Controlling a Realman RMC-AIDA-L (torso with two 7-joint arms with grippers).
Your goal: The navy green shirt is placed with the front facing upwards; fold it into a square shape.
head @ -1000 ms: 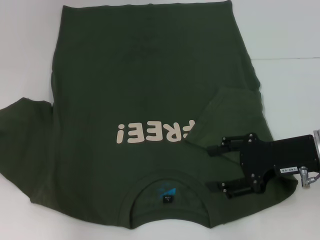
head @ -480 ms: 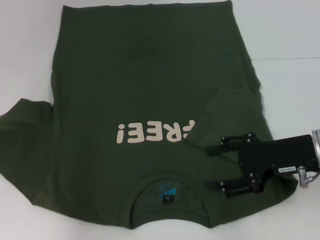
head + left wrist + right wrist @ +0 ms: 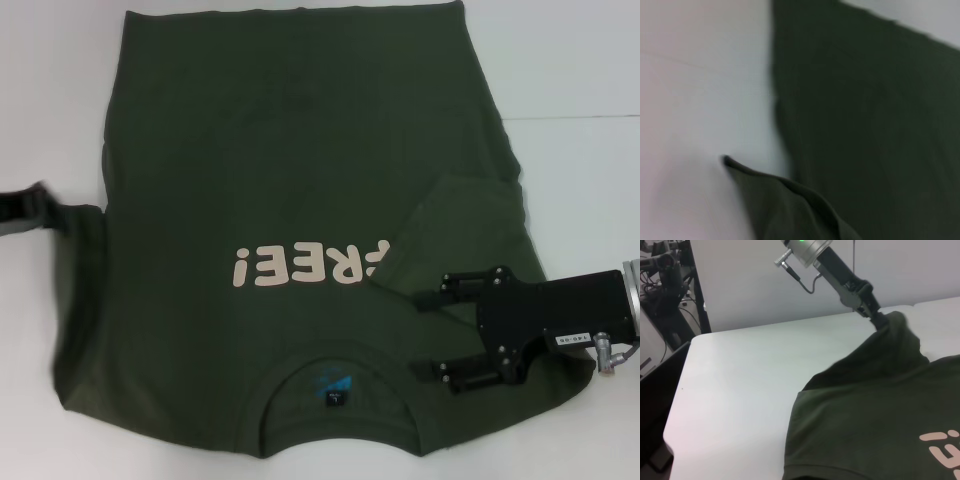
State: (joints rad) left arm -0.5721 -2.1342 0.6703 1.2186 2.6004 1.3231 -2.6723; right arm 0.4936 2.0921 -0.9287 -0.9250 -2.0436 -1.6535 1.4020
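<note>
The navy green shirt (image 3: 300, 220) lies face up on the white desk (image 3: 580, 70), its "FREE!" lettering (image 3: 308, 267) showing and its collar with the blue neck label (image 3: 335, 385) at the edge nearest the robot.

The right sleeve (image 3: 465, 235) is already folded inward over the body, covering the end of the lettering. The right pincer (image 3: 432, 335) hovers low over that folded part, beside the collar, its two black fingers apart and holding nothing. The fold on that side looks finished, and this arm appears to be idle.

The left pincer (image 3: 881, 320) is at the far side of the shirt from the right one, clamped on the tip of the left sleeve (image 3: 890, 345). In the right wrist view the sleeve cloth rises in a peak from the desk up to the fingers, so the sleeve is lifted off the surface. In the head view this pincer shows only as a dark blur (image 3: 25, 205) at the sleeve's outer end. The left wrist view shows the shirt's edge and a raised flap of cloth, but no fingers.

As I judge it, the task is in its early part: one sleeve is folded and the second is only being picked up. The left sleeve must be laid across the body, and then the long body, which stretches away from both pincers, must be folded up to make the square.
</note>
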